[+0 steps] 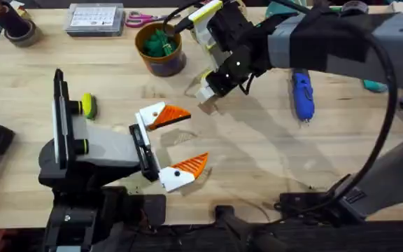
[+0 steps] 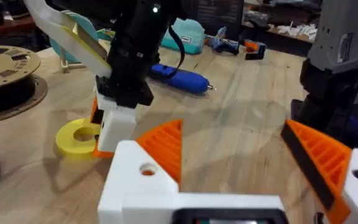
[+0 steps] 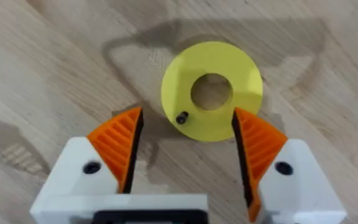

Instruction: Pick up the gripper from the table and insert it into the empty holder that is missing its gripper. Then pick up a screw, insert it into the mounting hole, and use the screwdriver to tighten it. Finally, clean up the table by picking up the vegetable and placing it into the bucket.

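Note:
My right gripper [image 3: 186, 118] hangs open just above a yellow ring [image 3: 219, 93] on the table [image 1: 257, 147]. A small black screw [image 3: 181, 117] lies on the ring between the orange fingers. The overhead view has this gripper [image 1: 207, 98] right of the bucket [image 1: 161, 50], which holds something green [image 1: 159, 40]. My left gripper [image 1: 184, 140] rests open near the front. Both of its white mounts [image 2: 135, 186] carry orange tips [image 2: 166, 146], and I cannot tell which tip is the inserted gripper. The blue screwdriver [image 1: 301, 94] lies to the right.
Along the far edge sit scissors [image 1: 142, 17], a parts box [image 1: 95, 19] and a tape roll [image 1: 19, 31]. A brown filament spool [image 2: 5, 71] lies at the far edge, near the middle. The right arm [image 1: 327, 38] stretches across the upper right of the table.

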You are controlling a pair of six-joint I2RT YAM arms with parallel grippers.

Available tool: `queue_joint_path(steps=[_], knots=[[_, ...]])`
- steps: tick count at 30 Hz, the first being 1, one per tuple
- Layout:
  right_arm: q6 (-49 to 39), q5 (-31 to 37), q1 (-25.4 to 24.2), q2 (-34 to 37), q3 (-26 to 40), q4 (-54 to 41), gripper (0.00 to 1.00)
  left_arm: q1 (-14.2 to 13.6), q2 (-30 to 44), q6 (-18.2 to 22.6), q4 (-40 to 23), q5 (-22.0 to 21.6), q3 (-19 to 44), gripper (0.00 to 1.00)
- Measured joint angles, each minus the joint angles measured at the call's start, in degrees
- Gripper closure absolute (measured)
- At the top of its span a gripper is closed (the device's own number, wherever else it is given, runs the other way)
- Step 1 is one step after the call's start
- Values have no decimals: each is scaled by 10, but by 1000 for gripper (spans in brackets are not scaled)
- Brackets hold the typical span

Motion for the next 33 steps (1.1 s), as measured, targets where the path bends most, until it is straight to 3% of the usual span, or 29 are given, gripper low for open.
queue_joint_path(steps=[7,28,33], knots=[[5,2,0,1,0,4,338,0,0,0,0,0,0,15],[9,2,4,1,0,12,579,0,0,0,0,0,0,15],[9,2,4,1,0,12,693,0,0,0,0,0,0,15]])
